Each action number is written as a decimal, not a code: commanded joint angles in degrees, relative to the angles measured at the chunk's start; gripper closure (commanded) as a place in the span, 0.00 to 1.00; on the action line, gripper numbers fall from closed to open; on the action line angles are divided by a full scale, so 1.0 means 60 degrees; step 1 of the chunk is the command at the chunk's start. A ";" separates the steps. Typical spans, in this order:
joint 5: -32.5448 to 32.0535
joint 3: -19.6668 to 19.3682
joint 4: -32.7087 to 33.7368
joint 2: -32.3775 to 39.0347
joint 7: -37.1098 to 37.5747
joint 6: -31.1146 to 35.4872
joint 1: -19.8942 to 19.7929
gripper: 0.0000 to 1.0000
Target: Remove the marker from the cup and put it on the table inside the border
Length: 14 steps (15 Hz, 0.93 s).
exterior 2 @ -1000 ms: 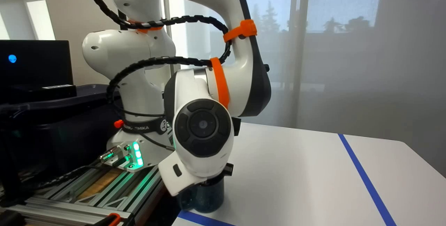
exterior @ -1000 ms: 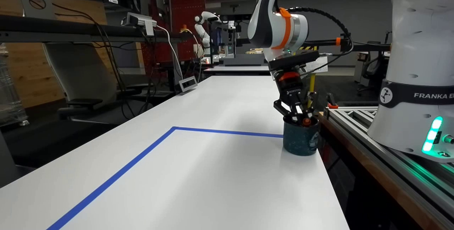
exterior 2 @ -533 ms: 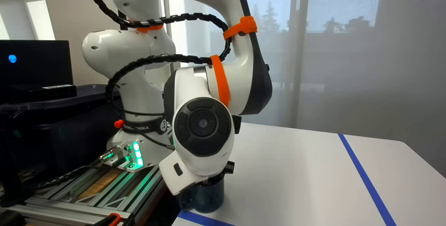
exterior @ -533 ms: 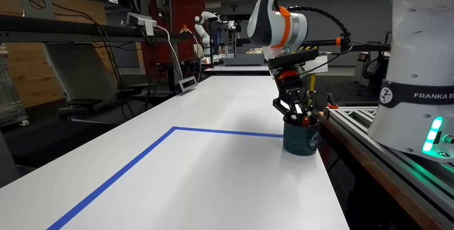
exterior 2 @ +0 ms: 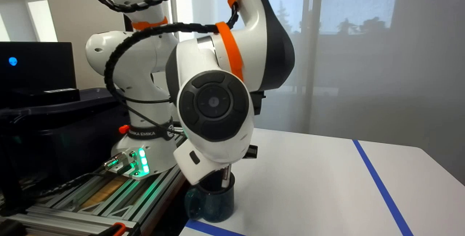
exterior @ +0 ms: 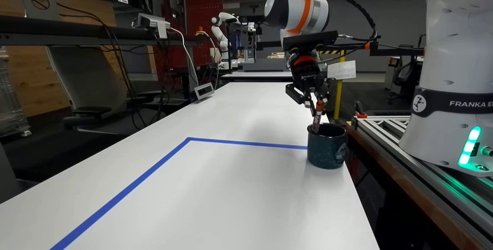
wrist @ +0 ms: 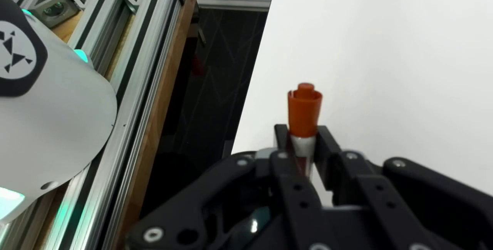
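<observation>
If the jaws, gripping the orange-capped marker [exterior: 316, 121], swing sideways before its lower end clears the teal mug [exterior: 326, 151], the mug could snag and topple off the surface [exterior: 235, 192].

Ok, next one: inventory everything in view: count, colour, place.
table: 1, white, foreground
border: 1, blue tape, on the table
cup: 1, dark teal, on the table
marker: 1, orange and white, lower end in the cup
chairs: at least 2, grey, black, background
bin: 1, black, off the table
pegboard: 1, red, background
background robot: 1, white, background
elsewhere: too cluttered to count
arm: 1, white, above the table
gripper: 1, black, closed on the marker
</observation>
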 commanded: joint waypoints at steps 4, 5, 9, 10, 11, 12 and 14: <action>0.0827 0.0354 0.0292 -0.1596 0.0217 -0.0874 0.0195 0.95; 0.0980 0.0508 0.0374 -0.1648 0.0183 -0.0775 0.0288 0.95; 0.1549 0.1293 0.0604 -0.1133 -0.0042 0.0647 0.0840 0.95; 0.1620 0.1464 0.0627 -0.0920 -0.0057 0.1103 0.0983 0.95; 0.1738 0.1653 0.0649 -0.0603 -0.0155 0.1730 0.1161 0.95; 0.1830 0.1798 0.0669 -0.0325 -0.0194 0.2258 0.1306 0.95; 0.2015 0.2060 0.0752 0.0317 -0.0278 0.3324 0.1606 0.95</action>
